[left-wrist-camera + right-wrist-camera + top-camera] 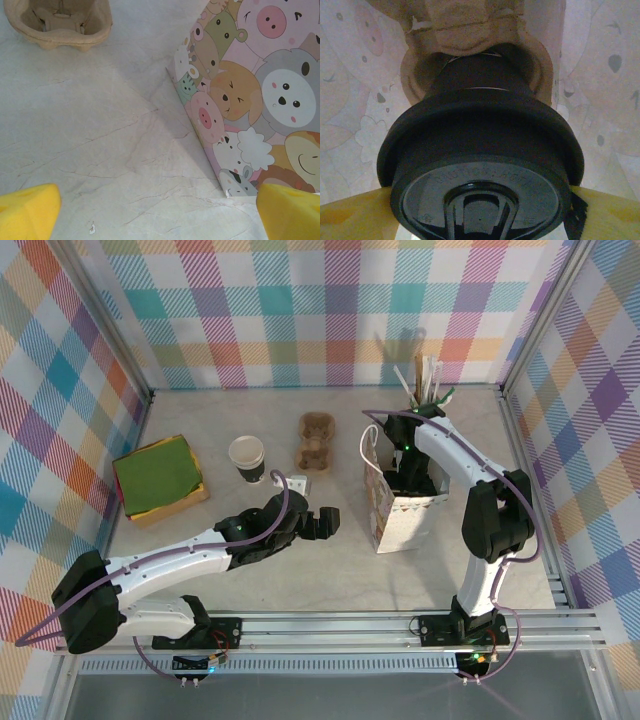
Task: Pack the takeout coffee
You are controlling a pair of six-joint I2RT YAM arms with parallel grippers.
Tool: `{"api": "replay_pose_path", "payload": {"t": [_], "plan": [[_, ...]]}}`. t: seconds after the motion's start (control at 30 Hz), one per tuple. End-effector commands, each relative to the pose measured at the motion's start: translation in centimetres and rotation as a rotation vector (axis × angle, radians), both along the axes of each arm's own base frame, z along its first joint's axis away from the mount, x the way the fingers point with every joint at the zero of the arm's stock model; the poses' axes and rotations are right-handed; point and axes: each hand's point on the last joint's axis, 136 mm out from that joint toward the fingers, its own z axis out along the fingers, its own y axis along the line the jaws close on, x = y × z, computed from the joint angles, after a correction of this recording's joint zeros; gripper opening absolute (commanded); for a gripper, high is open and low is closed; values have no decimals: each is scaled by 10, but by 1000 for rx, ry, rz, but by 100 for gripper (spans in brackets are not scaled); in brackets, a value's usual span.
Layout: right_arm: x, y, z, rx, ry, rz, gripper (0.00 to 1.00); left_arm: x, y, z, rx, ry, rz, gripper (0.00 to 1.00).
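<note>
Right wrist view: the right gripper (480, 215) is grasping the takeout coffee (480, 125); overhead, its arm is standing in the paper bag (400, 520). The left gripper (159, 212) is hanging released.

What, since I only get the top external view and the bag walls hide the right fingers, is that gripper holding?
Observer: The takeout coffee; the right gripper has yellow fingers against both sides of its black lid.
Operator: Is the cup down yet?
Observer: Its lower part sits in a well of a pulp carrier inside the bag; fully seated, I cannot tell.
Operator: And my left gripper?
Observer: The left gripper is open, nothing between its fingers, facing the bag's animal-print side.
</note>
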Motion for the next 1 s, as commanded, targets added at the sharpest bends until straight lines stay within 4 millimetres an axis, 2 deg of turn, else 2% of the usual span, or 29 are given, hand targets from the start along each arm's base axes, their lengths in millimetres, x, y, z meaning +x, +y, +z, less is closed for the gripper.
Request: {"api": "replay_pose_path", "payload": {"t": [0.0, 0.97], "plan": [[0, 2, 4, 17, -9, -12, 82, 4, -2, 11, -22, -8, 5, 100], [-2, 1, 8, 19, -20, -14, 83, 4, -3, 9, -24, -2, 4, 100]]}}
